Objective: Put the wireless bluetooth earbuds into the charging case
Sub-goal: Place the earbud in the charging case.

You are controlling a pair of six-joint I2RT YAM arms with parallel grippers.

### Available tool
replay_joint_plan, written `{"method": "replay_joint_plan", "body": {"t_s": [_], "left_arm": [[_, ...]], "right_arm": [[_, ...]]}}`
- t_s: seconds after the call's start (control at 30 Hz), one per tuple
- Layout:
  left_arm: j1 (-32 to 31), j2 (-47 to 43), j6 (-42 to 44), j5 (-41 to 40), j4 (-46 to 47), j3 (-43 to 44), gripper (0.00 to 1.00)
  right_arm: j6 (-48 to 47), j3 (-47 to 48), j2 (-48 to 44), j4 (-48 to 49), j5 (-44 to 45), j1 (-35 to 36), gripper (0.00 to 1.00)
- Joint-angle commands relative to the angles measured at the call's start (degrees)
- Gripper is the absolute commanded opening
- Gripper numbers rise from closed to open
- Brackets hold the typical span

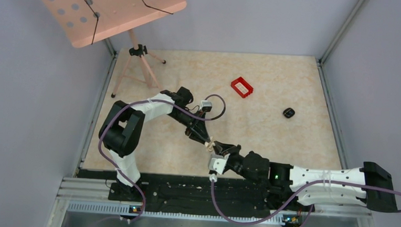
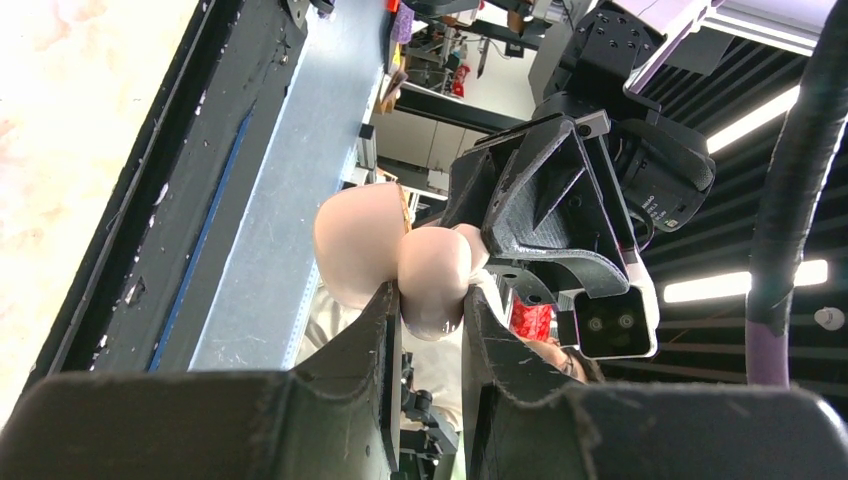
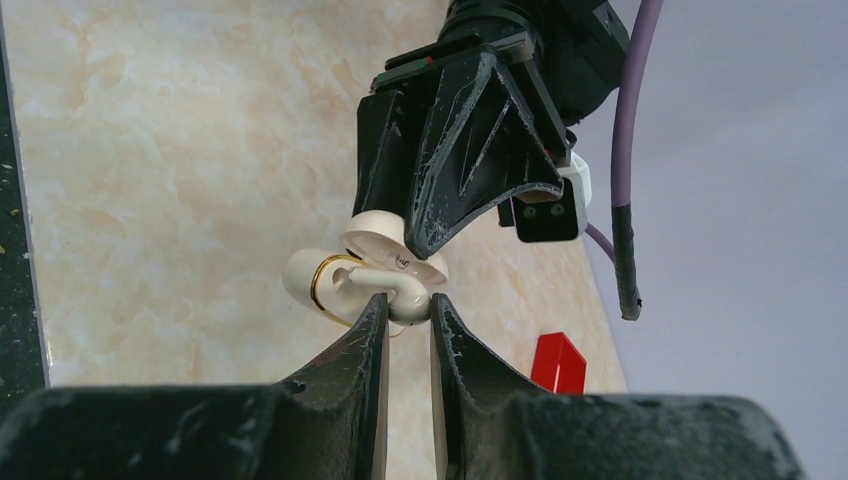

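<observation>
Left tool (image 2: 432, 296), right tool (image 3: 407, 306) pinch cream earbud (image 3: 375, 240) aloft.

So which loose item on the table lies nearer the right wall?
The black case; the red tray lies left of it and farther back.

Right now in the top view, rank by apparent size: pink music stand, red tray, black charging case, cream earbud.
1. pink music stand, raised nearer the camera, which exaggerates it
2. red tray
3. black charging case
4. cream earbud, partly hidden, so only roughly judged
</observation>
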Motion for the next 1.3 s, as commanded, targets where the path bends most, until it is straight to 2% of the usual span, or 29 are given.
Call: {"method": "replay_joint_plan", "body": {"t_s": [0.0, 0.2, 0.37, 0.4, 0.43, 0.47, 0.5, 0.53, 0.67, 1.27], "left_arm": [[-0.30, 0.61, 2.15, 3.77, -1.77, 2.27, 0.00], [-0.34, 1.43, 4.48, 4.63, -4.25, 3.35, 0.00], [-0.27, 3.95, 10.16, 6.46, -9.91, 5.32, 0.00], [-0.32, 4.94, 13.45, 7.60, -12.59, 6.34, 0.00], [-0.29, 6.23, 19.16, 9.21, -19.33, 7.75, 0.00], [-0.30, 8.26, 26.35, 11.00, -24.59, 9.92, 0.00], [-0.28, 10.56, 36.30, 12.14, -36.81, 12.31, 0.00], [-0.31, 12.73, 45.63, 12.64, -43.36, 14.23, 0.00], [0.01, 12.61, 48.07, 12.29, -44.13, 13.45, 0.00], [-0.04, 9.42, 47.44, 14.49, -44.22, 9.38, 0.00]], "right_arm": [[0.35, -0.85, 0.15, 1.14, 1.26, 1.20, 0.00], [0.53, -1.09, -0.42, 1.17, 1.52, 1.49, 0.00], [0.92, -1.08, -0.30, 0.87, 1.09, 1.93, 0.00], [0.96, -1.07, -0.32, 0.89, 1.12, 2.06, 0.00], [0.92, -1.15, -0.31, 0.97, 1.23, 2.23, 0.00], [0.89, -1.14, -0.37, 1.12, 1.38, 2.49, 0.00], [0.80, -1.21, -0.33, 1.34, 1.55, 2.62, 0.00], [0.79, -1.32, -0.46, 1.75, 1.72, 2.80, 0.00], [0.62, -1.68, -0.78, 3.63, 2.83, 3.48, 0.00], [-1.52, -2.99, 1.36, 9.33, 2.90, 4.10, 0.00]]}}
